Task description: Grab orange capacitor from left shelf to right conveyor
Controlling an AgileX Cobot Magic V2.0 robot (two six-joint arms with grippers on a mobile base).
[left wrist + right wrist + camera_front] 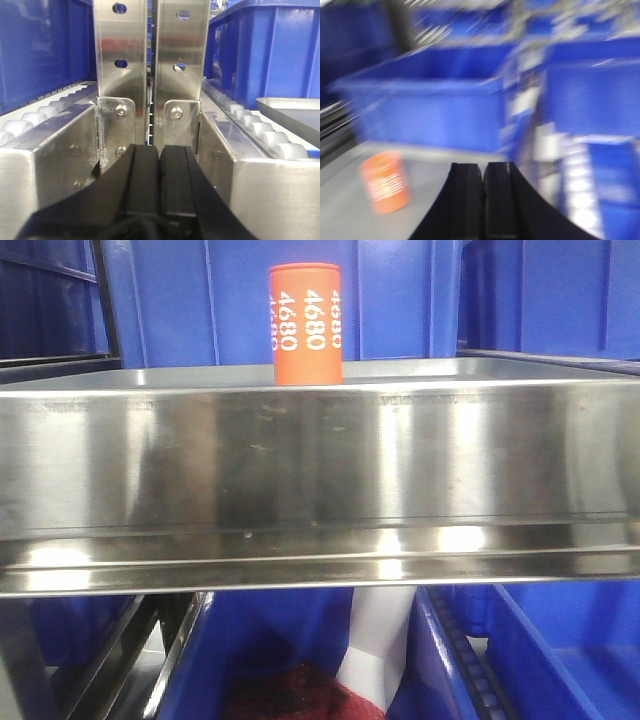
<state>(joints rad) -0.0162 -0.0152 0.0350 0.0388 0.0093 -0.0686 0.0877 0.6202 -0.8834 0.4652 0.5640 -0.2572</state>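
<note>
One risk is the left shelf (180,377): its tall front lip (320,460) may catch a low reach. Behind it the orange capacitor (306,325) stands upright. The right claw (483,172), fully closed and empty, could topple it. The left claw (160,150) is closed too, empty.

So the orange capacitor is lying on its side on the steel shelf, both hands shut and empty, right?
No, the orange capacitor stands upright on the steel shelf; the front-facing view shows it. The left hand and right hand are shut and empty.
</note>
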